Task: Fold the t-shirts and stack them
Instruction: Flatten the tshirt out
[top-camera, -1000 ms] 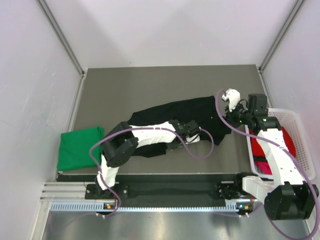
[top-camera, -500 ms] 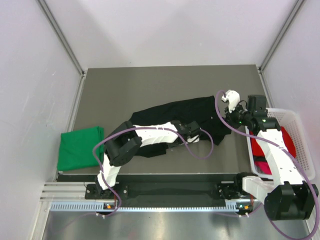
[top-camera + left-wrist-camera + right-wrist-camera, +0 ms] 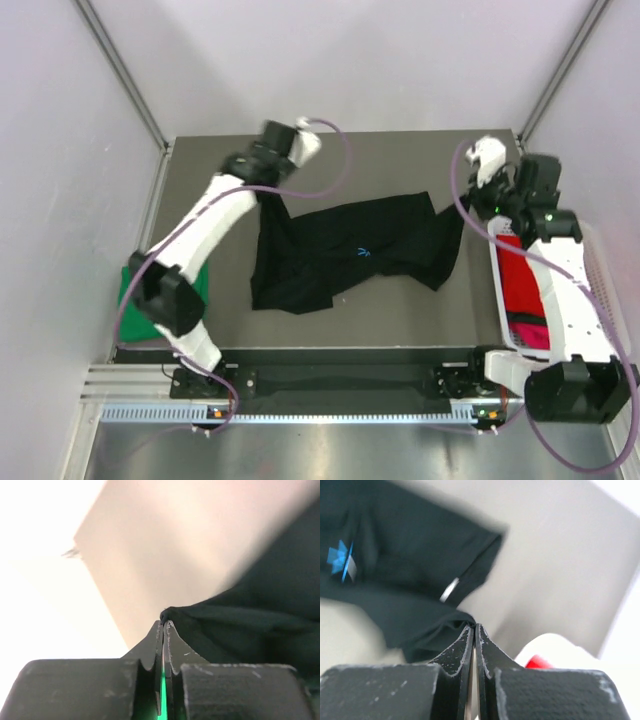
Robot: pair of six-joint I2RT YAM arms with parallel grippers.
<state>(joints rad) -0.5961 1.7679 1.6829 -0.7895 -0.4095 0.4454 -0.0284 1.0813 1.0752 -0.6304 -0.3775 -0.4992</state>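
Left gripper [image 3: 164, 625] is closed tight on one corner of the black shirt [image 3: 380, 245]. The right gripper [image 3: 473, 628] is closed on another edge of it, on the side nearer to the basket [image 3: 612, 320]. The black shirt stretches between them over the table [image 3: 400, 160], left of the basket. Inside the basket lie a red shirt [image 3: 520, 290] and a pink shirt [image 3: 535, 335]. A green shirt [image 3: 128, 315] lies far left of the basket. The black shirt carries a small light-blue mark [image 3: 364, 253]; I cannot read letters in it.
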